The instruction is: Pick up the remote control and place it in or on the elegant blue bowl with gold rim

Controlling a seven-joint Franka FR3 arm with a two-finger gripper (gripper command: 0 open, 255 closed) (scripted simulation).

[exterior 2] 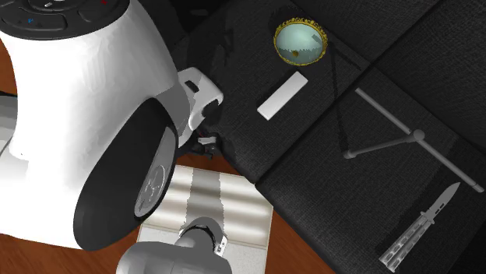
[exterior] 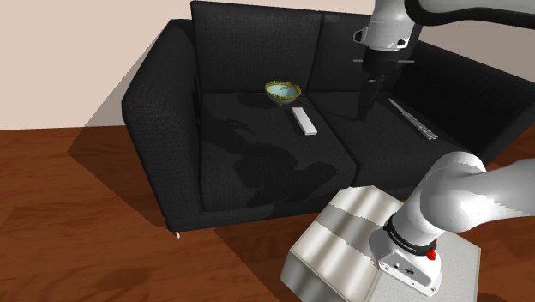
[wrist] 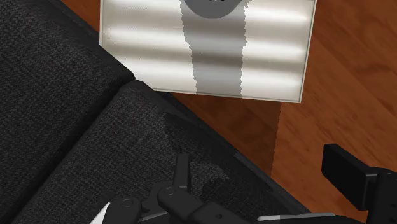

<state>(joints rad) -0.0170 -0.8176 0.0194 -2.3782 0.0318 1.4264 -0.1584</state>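
On the black sofa (exterior: pixel 257 163), a pale remote (exterior: pixel 303 120) lies flat on the seat, near a gold-rimmed bowl (exterior: pixel 282 90) that sits toward the backrest; the two are apart. High by the front edge of the remote's own cushion, the black fingers (exterior: pixel 366 101) hang pointing down, well apart from the remote. Whether they are spread or pressed together I cannot tell. A folding knife (exterior 2: pixel 420 226) and a grey T-shaped rod (exterior 2: pixel 393 140) lie farther along the seat.
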